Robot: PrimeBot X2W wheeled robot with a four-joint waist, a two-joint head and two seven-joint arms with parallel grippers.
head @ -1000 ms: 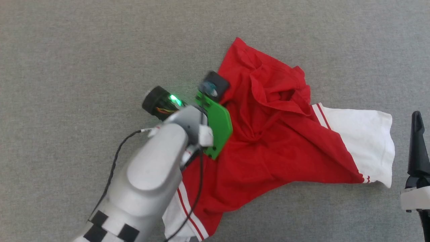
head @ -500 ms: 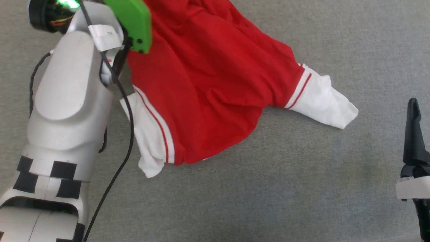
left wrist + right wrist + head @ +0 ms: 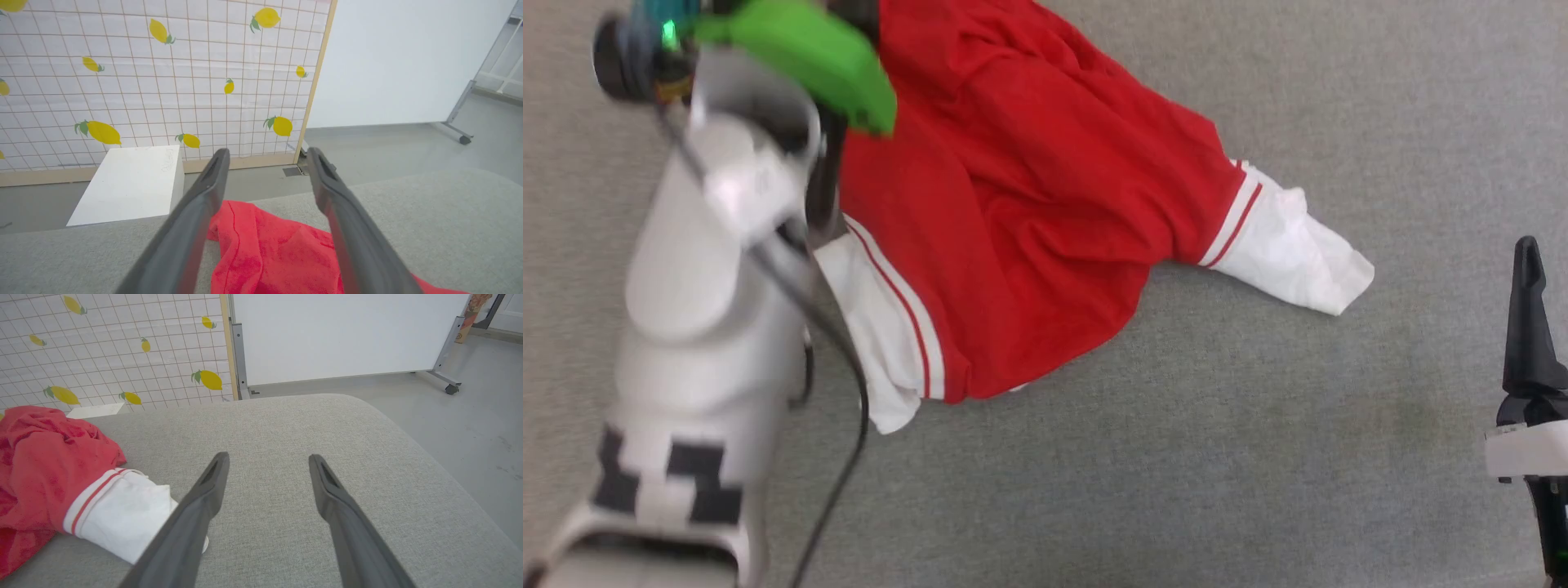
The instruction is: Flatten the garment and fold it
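Right tool (image 3: 268, 456): fingers spread wide, nothing between them. It sits over bare counter (image 3: 1176, 449), well right of the shirt (image 3: 1029, 204). In the right wrist view its left finger crosses in front of the shirt's right sleeve.

Left tool (image 3: 267, 152): fingers spread wide, gripping nothing. It sits above the shirt's red cloth, which shows between and below the fingers.

Left forearm (image 3: 703, 269): pale, blurred, with a green plate at the wrist. It lies along the shirt's left edge and covers part of it.

Shirt: red, crumpled and rumpled in folds, resting on the grey counter. One white sleeve with red stripes lies at its near left corner. The other is bunched at its right side.

Box (image 3: 130, 183): white, beyond the shirt, off the counter's far edge.

Screen (image 3: 163, 81): grid pattern with lemons, behind the box.

Panel (image 3: 347, 335): plain white, on a wheeled frame, right of the screen, standing on grey floor (image 3: 470, 416).
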